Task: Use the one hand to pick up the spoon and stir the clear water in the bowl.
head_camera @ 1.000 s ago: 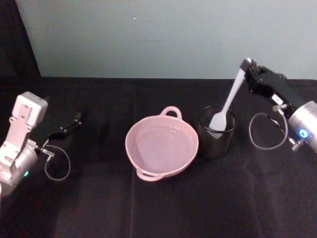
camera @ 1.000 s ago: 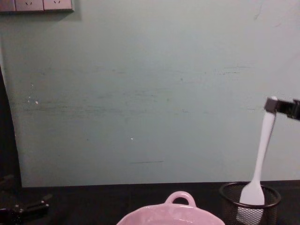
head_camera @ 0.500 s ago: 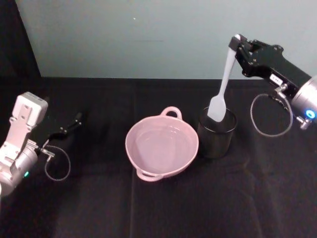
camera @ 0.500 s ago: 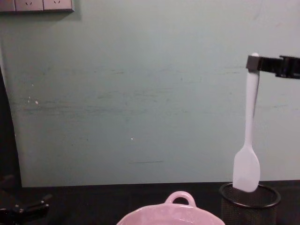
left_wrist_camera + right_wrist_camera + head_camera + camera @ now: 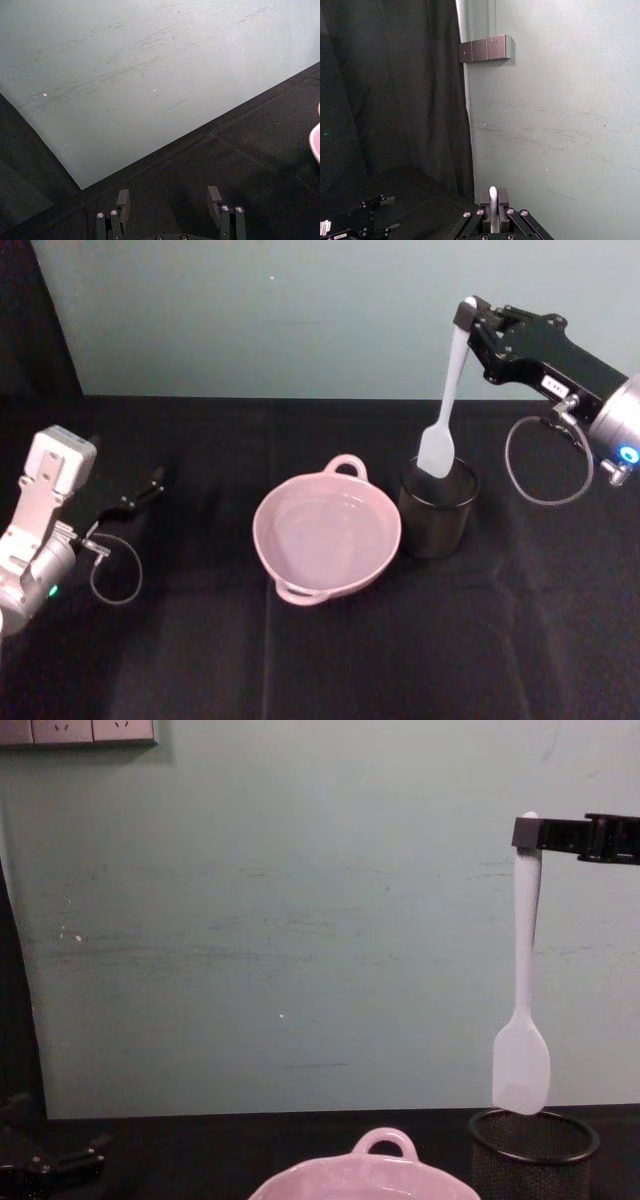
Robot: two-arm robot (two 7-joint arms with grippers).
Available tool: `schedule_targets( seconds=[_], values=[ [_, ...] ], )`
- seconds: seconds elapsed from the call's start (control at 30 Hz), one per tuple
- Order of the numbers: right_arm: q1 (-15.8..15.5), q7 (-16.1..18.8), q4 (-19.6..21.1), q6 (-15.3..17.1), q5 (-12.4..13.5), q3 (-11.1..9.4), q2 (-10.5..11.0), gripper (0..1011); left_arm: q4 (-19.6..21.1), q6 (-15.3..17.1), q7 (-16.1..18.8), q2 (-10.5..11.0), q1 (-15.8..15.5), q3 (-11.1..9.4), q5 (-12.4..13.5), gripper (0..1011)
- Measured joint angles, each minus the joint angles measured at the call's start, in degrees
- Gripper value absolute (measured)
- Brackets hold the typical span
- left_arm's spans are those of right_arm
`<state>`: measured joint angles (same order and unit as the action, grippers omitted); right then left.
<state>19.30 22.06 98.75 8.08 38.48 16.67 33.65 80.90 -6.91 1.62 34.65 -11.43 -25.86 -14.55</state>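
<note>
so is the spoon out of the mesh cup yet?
Out, barely. The spoon hangs upright from the right gripper, its blade tip just above the mesh cup rim. Idle: left gripper.

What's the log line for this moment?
right gripper: shut on spoon, blade tip at mesh cup rim | bowl: spoon not in it | left gripper: open, parked left

The bowl (image 5: 330, 585) sits mid-table (image 5: 400, 660). The mesh cup (image 5: 437, 515) stands just beside it at 3 o'clock. The spoon (image 5: 447, 390) hangs upright over the cup, its handle tip pinched in the right gripper (image 5: 472, 315). The left gripper (image 5: 150, 483) lies well apart at 9 o'clock.
</note>
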Motion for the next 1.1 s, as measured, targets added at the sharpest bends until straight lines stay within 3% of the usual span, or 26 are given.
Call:
schedule_targets(
  seconds=[0.73,0.87,1.1],
  values=[
    [-0.9,0.4,0.8,-1.0,0.4,-0.3,0.0,96,0.0,0.0,0.0,0.0,0.0,0.0,0.0,1011],
    [-0.7,1.5,1.1,-1.3,0.8,0.8,-0.7,96,0.0,0.0,0.0,0.0,0.0,0.0,0.0,1011],
    [2.1,4.4,-1.8,-2.5,-0.5,6.3,-3.8,96,0.0,0.0,0.0,0.0,0.0,0.0,0.0,1011]
  ],
)
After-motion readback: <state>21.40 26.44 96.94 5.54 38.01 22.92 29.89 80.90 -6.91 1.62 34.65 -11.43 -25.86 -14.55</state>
